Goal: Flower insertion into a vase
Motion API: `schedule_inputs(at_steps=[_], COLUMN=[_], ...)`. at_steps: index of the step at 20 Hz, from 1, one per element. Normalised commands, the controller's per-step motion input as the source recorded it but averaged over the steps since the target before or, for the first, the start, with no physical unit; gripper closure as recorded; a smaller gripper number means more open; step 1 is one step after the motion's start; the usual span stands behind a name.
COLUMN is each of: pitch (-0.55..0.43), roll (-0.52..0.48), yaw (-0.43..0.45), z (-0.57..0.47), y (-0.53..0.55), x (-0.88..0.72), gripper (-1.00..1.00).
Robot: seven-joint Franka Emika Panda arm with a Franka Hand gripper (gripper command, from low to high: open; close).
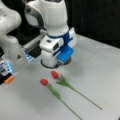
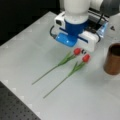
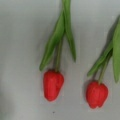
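Below the hand (image 2: 83, 51), mid-frame, two tulips (image 2: 77, 51) lie flat, stems running lower left; vase (image 2: 113, 58) stands empty at right. Its opening I cannot tell.

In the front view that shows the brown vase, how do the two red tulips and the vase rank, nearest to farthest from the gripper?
Gripper hangs over the blooms.
1. Upper tulip, directly beneath it.
2. Lower tulip, just below-right.
3. Vase, far right.

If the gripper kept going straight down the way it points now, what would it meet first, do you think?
Probably the red tulip heads: the gripper hangs over the two tulips lying on the table, likely nearest the one at, though depth is unclear.
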Motion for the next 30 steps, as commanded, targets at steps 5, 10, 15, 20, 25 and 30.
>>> schedule_inputs(at_steps=[5,10,15,20,25,30], pitch=[0.154,0.168,0.141,0.135,0.124,0.064], roll=[0.138,0.069,0.052,0.03,0.02,0.045], yaw=[-0.075,-0.09,-0.048,-0.048,-0.062,-0.05], z=[-0.2,-0.31,-0.21,-0.19,-0.14,-0.04], y=[-0.04,-0.1,-0.02,0.0,0.06,0.03], x=[0.47,0.51,0.4,0.24,0.17,0.14], gripper=[-1.0,-1.0,-1.0,-1.0,-1.0,-1.0])
